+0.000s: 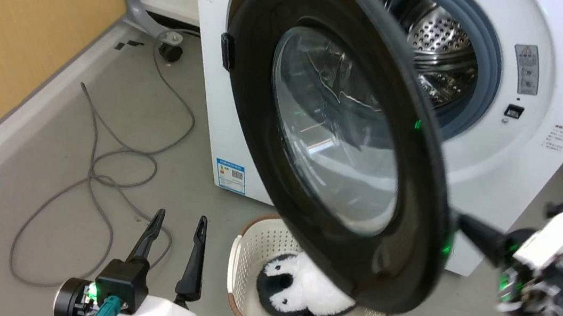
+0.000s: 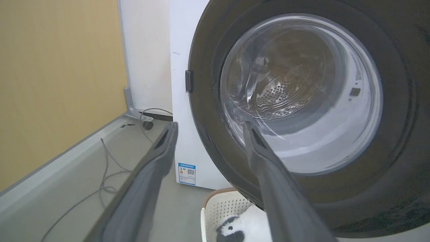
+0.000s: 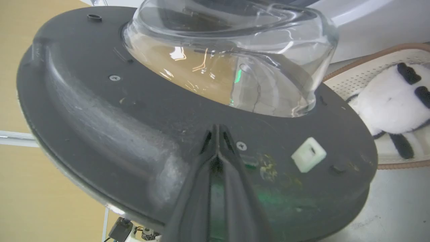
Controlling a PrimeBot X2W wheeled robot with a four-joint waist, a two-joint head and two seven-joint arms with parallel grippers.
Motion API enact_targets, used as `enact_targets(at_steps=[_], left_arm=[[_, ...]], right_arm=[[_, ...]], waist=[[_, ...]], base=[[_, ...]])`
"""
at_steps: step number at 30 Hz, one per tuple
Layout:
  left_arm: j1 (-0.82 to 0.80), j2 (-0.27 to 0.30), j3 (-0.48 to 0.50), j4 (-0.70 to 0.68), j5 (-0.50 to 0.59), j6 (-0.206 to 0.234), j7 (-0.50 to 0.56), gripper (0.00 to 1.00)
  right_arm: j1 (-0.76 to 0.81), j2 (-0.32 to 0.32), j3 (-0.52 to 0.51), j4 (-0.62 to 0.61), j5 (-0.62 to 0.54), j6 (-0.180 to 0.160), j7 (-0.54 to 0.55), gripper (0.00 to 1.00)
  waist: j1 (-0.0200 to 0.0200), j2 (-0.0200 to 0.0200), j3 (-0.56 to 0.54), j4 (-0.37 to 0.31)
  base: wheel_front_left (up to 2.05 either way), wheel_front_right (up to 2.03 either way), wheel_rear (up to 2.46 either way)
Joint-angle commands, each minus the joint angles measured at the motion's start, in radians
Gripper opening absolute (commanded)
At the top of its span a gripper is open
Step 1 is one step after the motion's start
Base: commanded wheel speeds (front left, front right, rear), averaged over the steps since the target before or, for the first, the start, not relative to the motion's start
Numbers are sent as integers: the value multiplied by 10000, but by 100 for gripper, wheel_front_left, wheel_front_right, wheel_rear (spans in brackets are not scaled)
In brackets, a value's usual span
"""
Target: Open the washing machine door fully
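Washing machine (image 1: 562,106) up top, big and white, with grey gasket (image 1: 490,71) and perforated steel drum (image 1: 440,48) laid bare on the right of the opening. Then washing machine door (image 1: 335,132), standing open and angled out over the floor, glossy black rim turned toward the head camera and bulging glass bowl toward the machine, lower edge hanging above the basket (image 1: 241,266). White basket with a brown rim, down on the grey floor right in front of the machine, panda plush (image 1: 297,289) lying inside. Right gripper (image 3: 217,127) in from the lower right, fingers clenched together with nothing between them, tips pressed against the door's dark inner face near the rim. Left gripper (image 1: 182,215) low on the left, fingers spread and empty, pointing up, well apart from the door. Grey cable (image 1: 90,172) looping loose across the floor to the left of the machine. Small black tab (image 1: 227,52) on the door's left edge. Little white latch block (image 3: 308,154) on the inner face, just beside the right fingertips.
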Motion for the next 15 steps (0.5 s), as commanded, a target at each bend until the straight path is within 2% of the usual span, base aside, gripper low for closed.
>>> enact_targets(at_steps=[1, 4, 5, 15], left_arm=[[192, 14, 59, 8, 87, -75, -55, 100], [311, 14, 91, 22, 105, -112, -55, 100], [311, 14, 91, 22, 105, -112, -55, 100], [468, 14, -51, 227, 159, -217, -55, 100]], right_arm=[[516, 85, 664, -288, 618, 10, -233, 0], [1038, 85, 1543, -733, 1309, 10, -602, 0], [1038, 85, 1543, -733, 1309, 10, -602, 0], [2132, 85, 4075, -1790, 2583, 10, -1828, 0]], waist=[[1, 0, -96, 33], [1, 0, -143, 62], [1, 0, -143, 62], [1, 0, -188, 341]], base=[[0, 0, 0], [0, 0, 0], [0, 0, 0], [0, 0, 0]])
